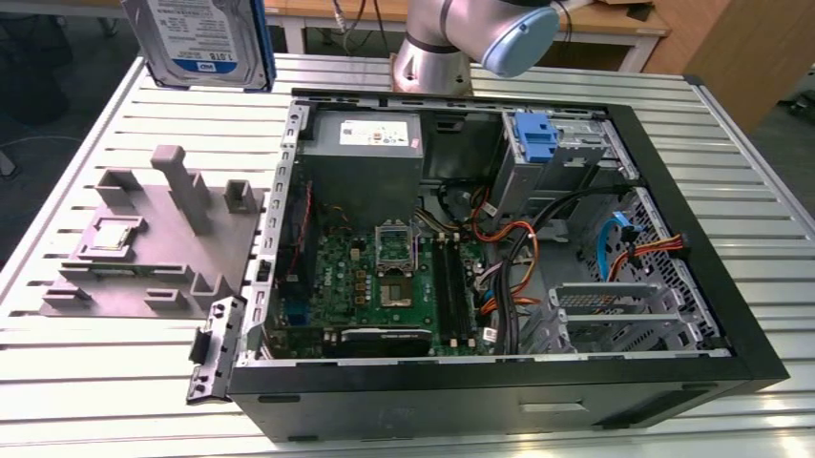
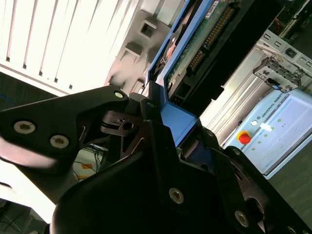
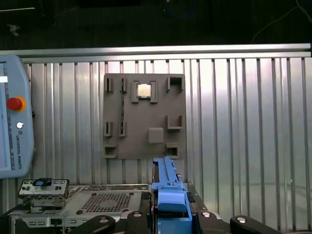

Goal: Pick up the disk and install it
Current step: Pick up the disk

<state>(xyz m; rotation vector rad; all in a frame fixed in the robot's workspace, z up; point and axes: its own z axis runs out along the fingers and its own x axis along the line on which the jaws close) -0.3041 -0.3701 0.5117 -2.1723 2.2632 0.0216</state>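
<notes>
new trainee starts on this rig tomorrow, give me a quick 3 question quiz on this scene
1. True or false: the disk already sits inside the computer case.
2. What is the end effector clamped on in the second wrist view? A) the disk, by its blue bracket B) an orange cable C) nothing
3. Fill in: the grey fixture plate lies on the table to the exterior view's ____ of the computer case.

Key: 1 false, it is held up above the table's far corner; 2 A; 3 left.
</notes>
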